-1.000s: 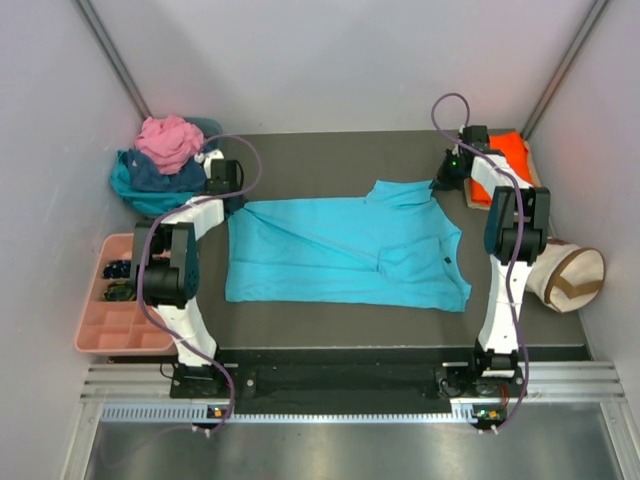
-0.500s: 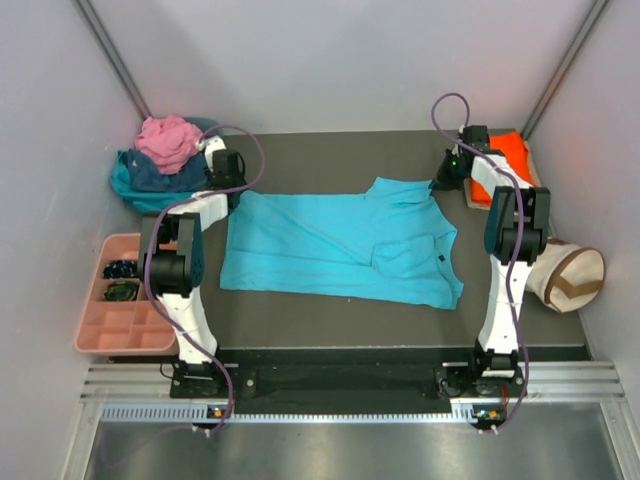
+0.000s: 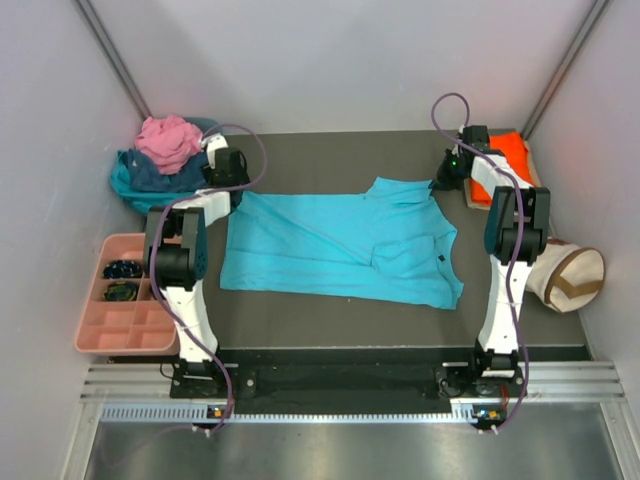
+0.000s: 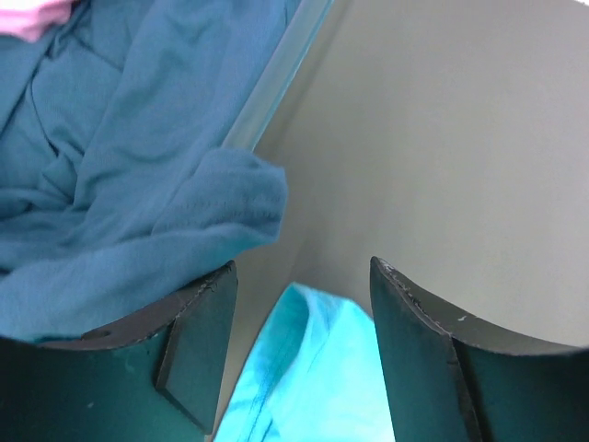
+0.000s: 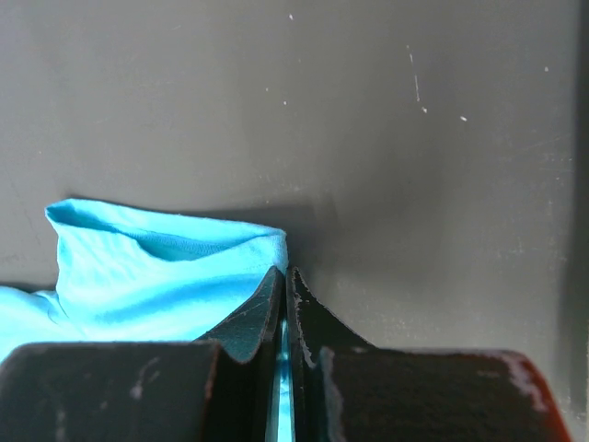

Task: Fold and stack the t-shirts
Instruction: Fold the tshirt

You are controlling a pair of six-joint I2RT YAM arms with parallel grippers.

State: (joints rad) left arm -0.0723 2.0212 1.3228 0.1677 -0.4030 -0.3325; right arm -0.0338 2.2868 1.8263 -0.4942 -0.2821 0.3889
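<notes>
Compartment tray (image 3: 104, 331), pink, at the far left of the desk (image 3: 330, 160): its two upper-left cells hold small dark items (image 3: 122, 270), too small to identify, and an arm link overlaps its right edge. Behind it lies a heap of crumpled shirts, with a pink t-shirt (image 3: 167, 140) on top, a navy t-shirt (image 3: 160, 175) beneath it and a teal t-shirt (image 3: 133, 196) lowest. Whether the heap sits in a bin or straight on the desk cannot be told; the left wrist view shows only a pale straight edge beside blue-green cloth.

Left tool (image 4: 302, 267), just right of the heap at the far left corner of the turquoise t-shirt (image 3: 340, 250), is released. Its fingers (image 4: 198, 341) stand well apart, with a fold of turquoise cloth showing between them but nothing pinched.

The turquoise t-shirt is spread across the middle of the desk, creased, with a fold line running diagonally through it. Its far right corner is lifted to the right tool (image 5: 286, 272), which is clenched on the turquoise t-shirt; a thin sliver of the cloth shows between the closed fingers.

Orange t-shirt (image 3: 508, 155), folded, lies at the far right corner and is partly covered by the right arm. What it rests on is hard to make out. Nearer, a cream canvas bag (image 3: 570, 275) with a brown strap sits against the right wall.
</notes>
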